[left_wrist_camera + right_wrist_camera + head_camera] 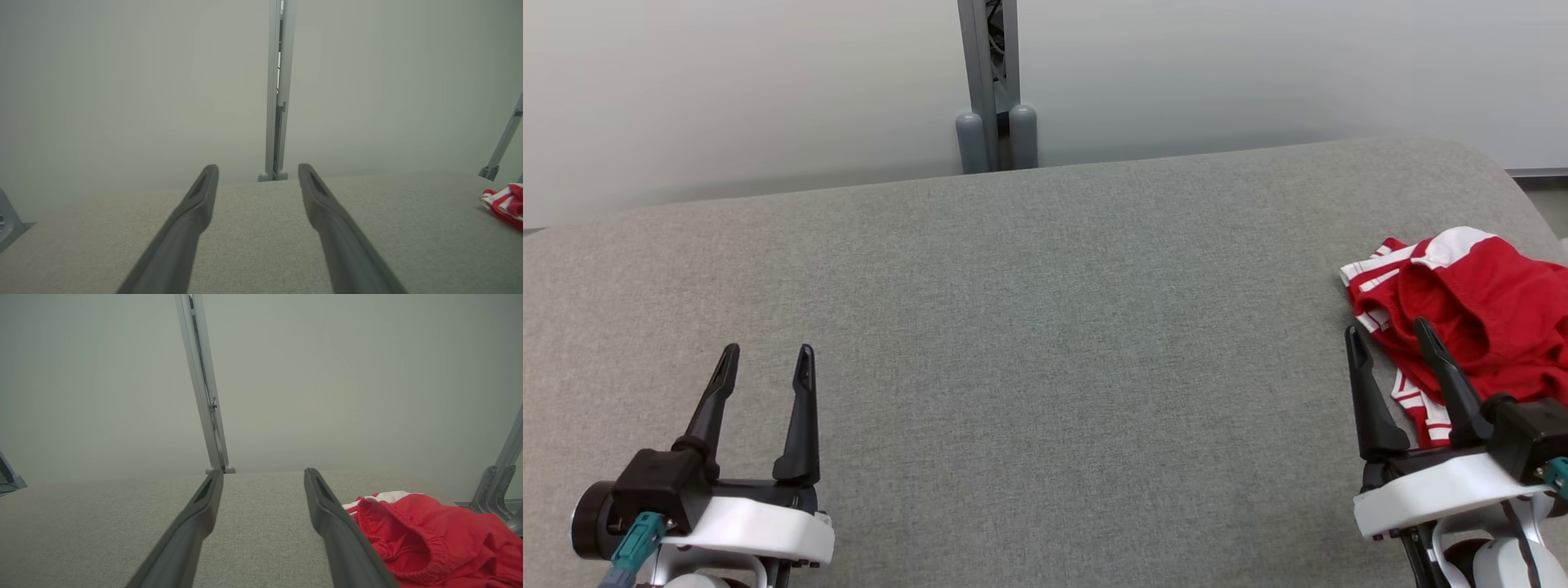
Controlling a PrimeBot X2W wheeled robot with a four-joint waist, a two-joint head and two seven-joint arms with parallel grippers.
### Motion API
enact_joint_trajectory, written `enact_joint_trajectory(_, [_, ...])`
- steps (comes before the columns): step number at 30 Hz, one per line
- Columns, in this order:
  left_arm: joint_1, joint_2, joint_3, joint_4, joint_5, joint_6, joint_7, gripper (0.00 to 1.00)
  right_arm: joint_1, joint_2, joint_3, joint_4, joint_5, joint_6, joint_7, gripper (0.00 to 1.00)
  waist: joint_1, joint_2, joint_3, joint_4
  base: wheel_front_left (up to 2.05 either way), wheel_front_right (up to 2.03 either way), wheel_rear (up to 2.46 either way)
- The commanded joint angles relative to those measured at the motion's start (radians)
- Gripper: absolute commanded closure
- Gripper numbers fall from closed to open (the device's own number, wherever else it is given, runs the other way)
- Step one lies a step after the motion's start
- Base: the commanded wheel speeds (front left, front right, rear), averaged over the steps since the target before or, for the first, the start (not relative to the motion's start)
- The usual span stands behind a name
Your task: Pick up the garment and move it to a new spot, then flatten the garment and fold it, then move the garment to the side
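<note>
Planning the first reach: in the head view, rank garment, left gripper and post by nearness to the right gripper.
1. Garment, just right of the right gripper.
2. Left gripper, across the table, and post, beyond the far edge: too close to call.

Garment [1478, 318], far right: bright red, white stripes along edges, white panel at far side (waistband red too). Table cover [1045, 343]: mid grey, fine woven fleck. Wall [727, 82]: plain off-white. Post [992, 82]: light grey. Left gripper [768, 353], right gripper [1387, 328]: black fingers [802, 408], white wrist shells; teal plug [637, 543] near left.
</note>
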Motion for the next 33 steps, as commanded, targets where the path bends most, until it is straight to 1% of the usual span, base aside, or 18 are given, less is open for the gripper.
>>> enact_joint_trajectory(1, [0.010,0.005,0.001,0.000,-0.008,0.007,0.000,0.00,0.006,-0.005,-0.004,-0.004,0.004,0.000,0.003,0.00,0.0000,-0.0001,-0.001,0.002,0.00,0.00,0.00])
enact_joint_trajectory(14, [0.003,0.009,-0.002,0.010,-0.017,0.012,0.004,0.00,0.006,-0.005,-0.003,-0.014,0.016,0.000,0.005,0.00,0.0000,-0.0001,0.006,0.009,0.00,0.00,0.00])
enact_joint_trajectory(15, [0.000,0.002,-0.003,0.008,-0.011,0.007,0.004,1.00,0.003,0.000,0.002,-0.013,0.014,0.000,0.005,1.00,0.0000,-0.0001,0.006,0.009,0.00,0.00,0.00])
enact_joint_trajectory(18, [0.007,-0.013,-0.013,0.031,-0.014,0.006,0.004,1.00,0.012,0.009,0.005,0.013,0.018,0.000,0.007,1.00,0.0000,-0.0001,0.006,0.009,0.00,0.00,0.00])
enact_joint_trajectory(24, [-0.007,-0.035,-0.013,0.058,-0.116,-0.024,0.001,1.00,-0.013,-0.006,-0.048,0.055,0.133,0.000,0.069,1.00,0.0000,-0.0001,0.004,0.010,0.00,0.00,0.00])
enact_joint_trajectory(25, [-0.015,-0.042,-0.013,0.069,-0.150,-0.033,0.000,1.00,-0.021,-0.012,-0.064,0.069,0.170,0.000,0.089,1.00,0.0000,-0.0001,0.003,0.011,0.00,0.00,0.00])
enact_joint_trajectory(33, [-0.037,-0.069,-0.013,0.101,-0.273,-0.069,-0.004,1.00,-0.052,-0.030,-0.126,0.121,0.308,0.000,0.162,1.00,0.0000,-0.0001,0.000,0.013,0.00,0.00,0.00])
